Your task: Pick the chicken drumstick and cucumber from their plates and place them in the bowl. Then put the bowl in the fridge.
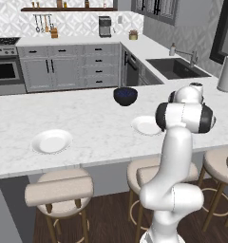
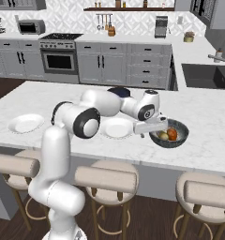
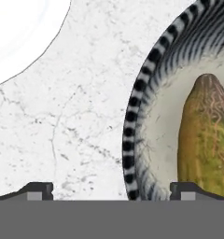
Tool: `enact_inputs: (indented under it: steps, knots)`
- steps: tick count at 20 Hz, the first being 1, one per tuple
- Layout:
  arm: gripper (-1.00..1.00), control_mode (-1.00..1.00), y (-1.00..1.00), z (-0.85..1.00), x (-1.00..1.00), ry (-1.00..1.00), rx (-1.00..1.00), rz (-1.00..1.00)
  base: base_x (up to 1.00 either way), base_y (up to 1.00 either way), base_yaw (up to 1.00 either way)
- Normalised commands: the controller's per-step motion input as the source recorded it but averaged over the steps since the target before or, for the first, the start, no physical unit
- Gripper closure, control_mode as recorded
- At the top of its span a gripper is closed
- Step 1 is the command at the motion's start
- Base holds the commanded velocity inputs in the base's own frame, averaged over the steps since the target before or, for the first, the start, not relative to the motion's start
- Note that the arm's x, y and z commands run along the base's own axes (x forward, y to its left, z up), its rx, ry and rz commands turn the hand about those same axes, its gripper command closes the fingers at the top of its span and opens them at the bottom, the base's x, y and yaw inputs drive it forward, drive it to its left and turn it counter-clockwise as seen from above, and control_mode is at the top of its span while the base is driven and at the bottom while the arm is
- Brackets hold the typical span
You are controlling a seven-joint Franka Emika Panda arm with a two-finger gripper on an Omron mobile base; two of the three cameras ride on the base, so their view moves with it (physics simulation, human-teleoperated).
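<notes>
The marble tabletop (image 2: 208, 117) carries two white plates (image 2: 118, 127) (image 2: 25, 123), both bare. The bowl (image 2: 176, 138) sits right of the nearer plate and holds the chicken drumstick (image 2: 172, 134) and the cucumber (image 3: 206, 140). The gripper (image 2: 157, 129) sits low at the bowl's rim, jaws spread either side of the rim, not yet closed on it. By my judgement loading is done; gripping the bowl and the fridge trip remain.

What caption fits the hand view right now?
Gripper straddling the bowl rim, cucumber inside, plate nearby.
</notes>
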Motion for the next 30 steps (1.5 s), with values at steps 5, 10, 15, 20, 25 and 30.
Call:
enact_inputs:
  steps: [5,10,15,20,25,30]
  knots:
    - [-1.00,-1.00,-0.02,0.00,0.41,0.00,0.00,0.07,0.00,0.00,0.00]
    - [-1.00,-1.00,-0.18,-0.02,0.22,0.00,0.00,0.10,0.00,0.00,0.00]
    - [1.00,-1.00,0.13,-0.37,-0.12,0.00,0.00,0.06,0.00,0.00,0.00]
    - [1.00,-1.00,0.29,-0.44,-0.40,0.00,0.01,0.00,0.00,0.00,0.00]
    - [1.00,-1.00,0.10,-0.35,-0.12,0.01,0.03,0.00,0.00,0.00,0.00]
    - [1.00,-1.00,0.00,-0.02,0.00,0.00,0.00,0.00,0.00,0.00,0.00]
